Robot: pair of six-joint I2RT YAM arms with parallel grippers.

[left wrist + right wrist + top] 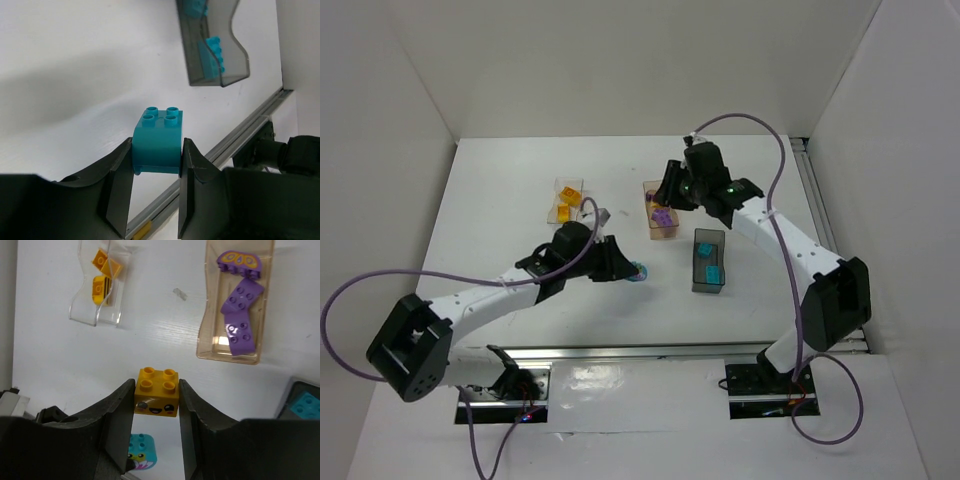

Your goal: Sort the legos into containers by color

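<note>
While white walls (620, 60) ring the table (500, 220), left gripper (157, 151) grips teal brick (159, 139), right gripper (156, 388) yellow brick (156, 395).

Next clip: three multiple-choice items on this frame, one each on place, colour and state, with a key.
1. The purple bricks lie in which bin? A clear B orange-tan C grey
2. The left pincer grips a brick of which colour? A teal B purple C yellow
3. The right pincer is: A open, empty B shut on nothing C shut on a yellow brick
Key: B, three lie in the orange-tan bin; A, the teal brick sits between its fingers; C, the smiling brick is clamped.
</note>
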